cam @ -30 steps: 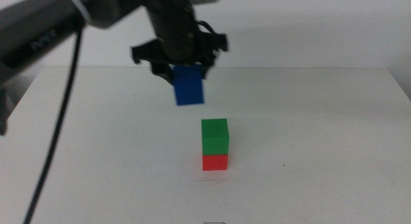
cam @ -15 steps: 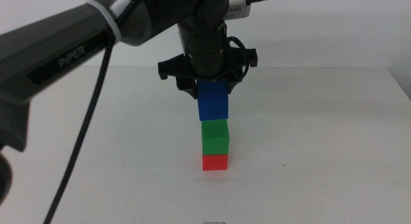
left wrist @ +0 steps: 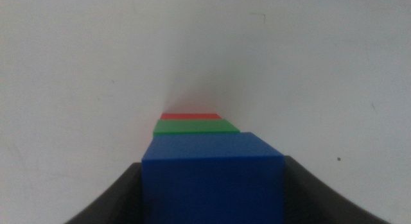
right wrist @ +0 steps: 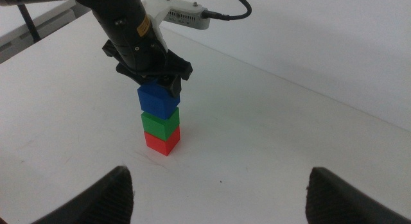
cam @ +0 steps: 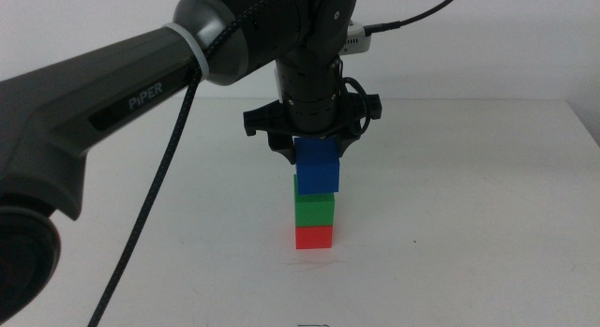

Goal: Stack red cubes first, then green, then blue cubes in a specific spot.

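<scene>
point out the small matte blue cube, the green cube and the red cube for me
small matte blue cube (cam: 317, 176), middle view, front face
small matte green cube (cam: 314, 211), middle view, front face
small matte red cube (cam: 314, 237), middle view, front face

Plain white counter (cam: 469, 233) fills most of the middle view, far edge running across upper part of frame. Only one item sits directly on it: red cube (cam: 314, 236), just below frame centre, bottom of a 3-cube stack w/ green (cam: 314, 210) on top of it, blue (cam: 317, 172) uppermost.
</scene>
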`<state>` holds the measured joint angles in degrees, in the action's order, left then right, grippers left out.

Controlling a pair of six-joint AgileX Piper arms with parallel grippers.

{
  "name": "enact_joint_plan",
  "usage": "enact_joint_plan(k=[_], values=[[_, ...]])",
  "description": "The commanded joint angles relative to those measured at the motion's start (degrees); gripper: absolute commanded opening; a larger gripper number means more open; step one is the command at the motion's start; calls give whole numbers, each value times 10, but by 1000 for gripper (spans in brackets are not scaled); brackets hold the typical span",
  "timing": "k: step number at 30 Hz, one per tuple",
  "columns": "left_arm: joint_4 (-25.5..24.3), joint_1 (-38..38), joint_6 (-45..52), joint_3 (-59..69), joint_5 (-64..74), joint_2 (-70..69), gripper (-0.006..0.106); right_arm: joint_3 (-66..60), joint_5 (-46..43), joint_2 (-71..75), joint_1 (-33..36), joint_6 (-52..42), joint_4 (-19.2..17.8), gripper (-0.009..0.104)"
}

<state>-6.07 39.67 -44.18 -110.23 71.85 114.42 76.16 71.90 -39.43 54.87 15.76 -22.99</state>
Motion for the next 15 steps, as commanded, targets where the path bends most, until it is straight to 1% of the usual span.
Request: enact_joint_plan(k=[1,7,15], values=[[2,2,-2,-13,11,-34,-2,10,-36,-3,-4,-5,-22,94],[1,5,-3,-13,13,-20,-2,10,-36,-3,-4,-5,-22,94],[-14,8,-5,-13,5,-16,-2,10,-36,-3,-4,-5,-22,94]])
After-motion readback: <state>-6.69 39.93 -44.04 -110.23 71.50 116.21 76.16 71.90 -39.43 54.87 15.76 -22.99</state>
